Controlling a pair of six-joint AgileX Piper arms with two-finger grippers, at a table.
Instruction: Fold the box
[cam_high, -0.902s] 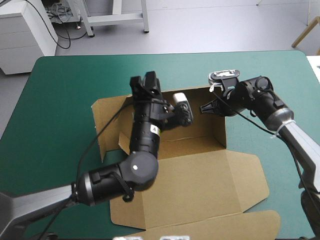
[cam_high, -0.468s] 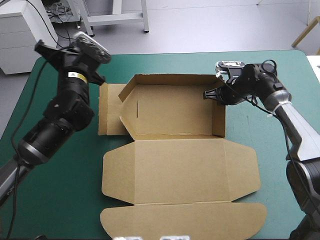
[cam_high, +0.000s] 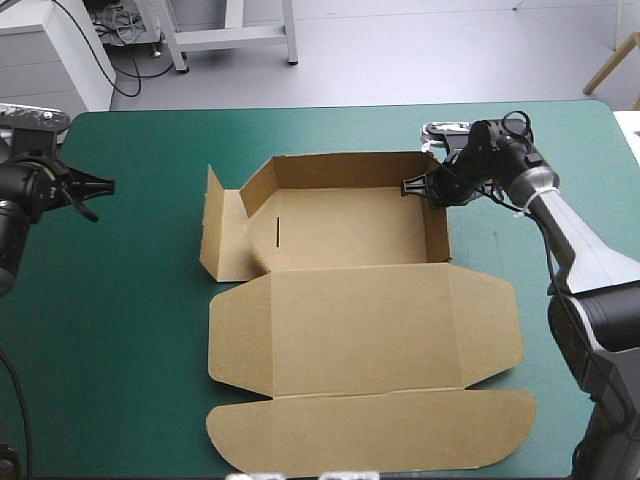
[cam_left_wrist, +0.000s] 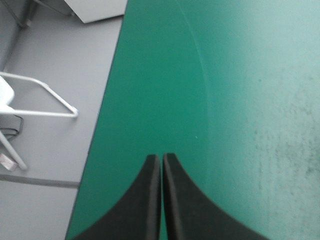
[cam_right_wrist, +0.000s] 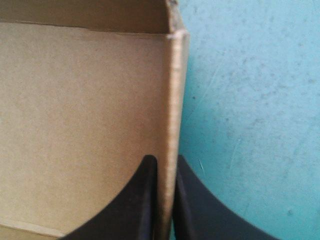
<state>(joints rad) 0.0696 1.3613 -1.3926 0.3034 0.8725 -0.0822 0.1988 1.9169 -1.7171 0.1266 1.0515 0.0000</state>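
Note:
The brown box (cam_high: 350, 235) lies mid-table as an open tray, with its back and right walls raised and its lid (cam_high: 360, 340) flat toward the near edge. A side flap (cam_high: 215, 235) stands out at its left. My right gripper (cam_high: 408, 188) is shut on the box's right wall near the far corner. In the right wrist view that wall (cam_right_wrist: 174, 90) runs edge-on between the two black fingers of the gripper (cam_right_wrist: 165, 162). My left gripper (cam_high: 98, 188) hovers near the table's left edge, well away from the box, and is shut on nothing (cam_left_wrist: 161, 159).
Bare teal-green cover (cam_high: 120, 330) stretches left of the box, with a narrower strip on the right (cam_high: 500, 250). The left wrist view shows the table's edge (cam_left_wrist: 102, 125) close beside the left gripper, with floor beyond.
The left arm has pulled back from over the box to the table's left edge. The right gripper has kept its hold on the right wall. The box's left flap has swung more upright.

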